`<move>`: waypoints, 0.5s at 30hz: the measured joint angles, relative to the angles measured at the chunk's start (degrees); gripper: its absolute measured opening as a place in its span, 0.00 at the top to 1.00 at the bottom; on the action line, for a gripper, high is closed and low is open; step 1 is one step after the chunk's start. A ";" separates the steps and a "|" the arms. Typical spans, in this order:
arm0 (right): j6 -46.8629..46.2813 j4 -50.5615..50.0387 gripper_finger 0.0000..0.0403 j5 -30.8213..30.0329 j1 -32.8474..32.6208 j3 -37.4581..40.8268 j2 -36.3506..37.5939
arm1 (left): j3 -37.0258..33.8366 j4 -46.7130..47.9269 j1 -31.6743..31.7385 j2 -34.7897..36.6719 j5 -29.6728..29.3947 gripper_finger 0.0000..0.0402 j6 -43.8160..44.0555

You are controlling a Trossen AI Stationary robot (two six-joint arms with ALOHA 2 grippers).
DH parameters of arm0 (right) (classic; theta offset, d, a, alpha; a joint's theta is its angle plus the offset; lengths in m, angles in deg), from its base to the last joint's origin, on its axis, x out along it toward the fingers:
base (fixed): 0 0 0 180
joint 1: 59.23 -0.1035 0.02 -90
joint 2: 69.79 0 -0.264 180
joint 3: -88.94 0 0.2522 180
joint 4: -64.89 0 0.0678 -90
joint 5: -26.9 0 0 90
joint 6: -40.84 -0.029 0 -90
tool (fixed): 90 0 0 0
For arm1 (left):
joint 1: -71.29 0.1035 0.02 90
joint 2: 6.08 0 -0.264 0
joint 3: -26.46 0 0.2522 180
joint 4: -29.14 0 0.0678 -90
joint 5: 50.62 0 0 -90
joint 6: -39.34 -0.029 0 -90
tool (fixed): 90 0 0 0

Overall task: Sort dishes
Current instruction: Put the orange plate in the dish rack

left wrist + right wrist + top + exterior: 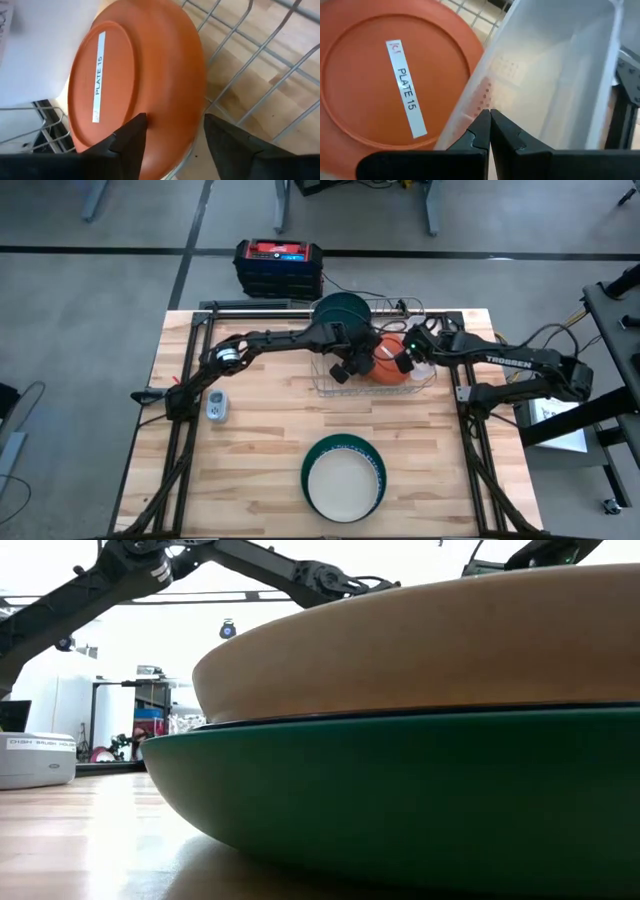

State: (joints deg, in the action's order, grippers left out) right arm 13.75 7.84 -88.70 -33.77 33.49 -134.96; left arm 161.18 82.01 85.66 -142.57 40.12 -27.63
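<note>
A wire rack (372,375) stands at the far middle of the desk (250,450). In it an orange plate (388,366) rests tilted on edge, its underside (with a white strip reading "PLATE 15") turned outward; the same plate (135,85) fills the left wrist view and shows again in the right wrist view (385,75). Just right of it in the rack is a clear plastic tray (555,75), standing against the plate's edge. A dark green bowl (342,311) sits at the rack's far left corner, partly under the left arm.

The left tool (352,365) reaches from the left over the rack; its fingers (127,142) stand apart, one lying over the plate's rim and the other clear of the plate on its far side, so the rim sits in the gap without being clamped. The right tool (408,358) comes in from the right, just beside the plate and tray; its fingers (477,132) are pressed together with nothing between them, their tips touching the tray's wall.

At the near middle of the desk, well apart from the rack, a green plate (344,476) lies flat with a white plate (343,483) stacked inside it. In the low view this stack (420,810) fills the middle and right. A small white box (217,406) lies on the left of the desk, and a black and red case (279,265) stands on the floor beyond the far edge.
</note>
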 joint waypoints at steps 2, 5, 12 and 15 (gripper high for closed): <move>0.25 1.23 1.00 0.12 0.16 0.17 -0.53 | -0.03 0.18 -0.22 0.00 -0.34 0.49 -0.22; 0.44 1.86 1.00 0.04 0.14 0.33 -0.68 | -0.55 0.29 -0.32 0.00 -0.90 0.44 -1.10; 0.50 2.03 1.00 0.11 0.14 0.39 -0.66 | -4.21 -6.39 -0.30 0.17 -4.84 0.41 -1.39; 0.48 2.21 1.00 0.70 0.14 0.39 -0.66 | -6.13 -11.66 -0.38 0.17 -6.44 0.41 0.90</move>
State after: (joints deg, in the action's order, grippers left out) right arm 14.23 10.05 -88.00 -33.63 33.88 -135.61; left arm 155.05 70.35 85.27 -142.39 33.69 -26.73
